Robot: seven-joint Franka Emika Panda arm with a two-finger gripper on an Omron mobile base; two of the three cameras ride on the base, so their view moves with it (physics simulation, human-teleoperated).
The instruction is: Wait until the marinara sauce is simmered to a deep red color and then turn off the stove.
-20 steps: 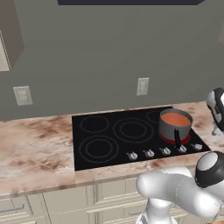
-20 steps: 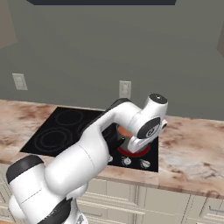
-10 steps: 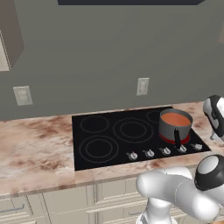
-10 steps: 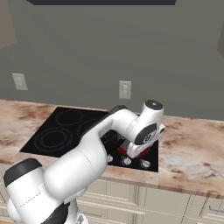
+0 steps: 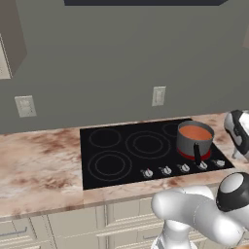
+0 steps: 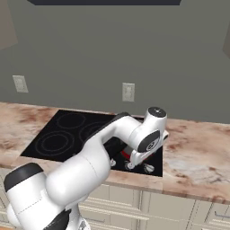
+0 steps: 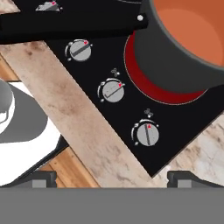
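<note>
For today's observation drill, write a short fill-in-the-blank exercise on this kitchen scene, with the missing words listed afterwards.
1. The saucepan holding the marinara sauce has a handle coloured ____.
2. The burner ring under the saucepan glows ____.
3. The knobs run along the edge of the stove nearest the ____.
4. The pincer hangs over the knobs with its jaws ____.

Missing words: black; red; robot; open
</note>
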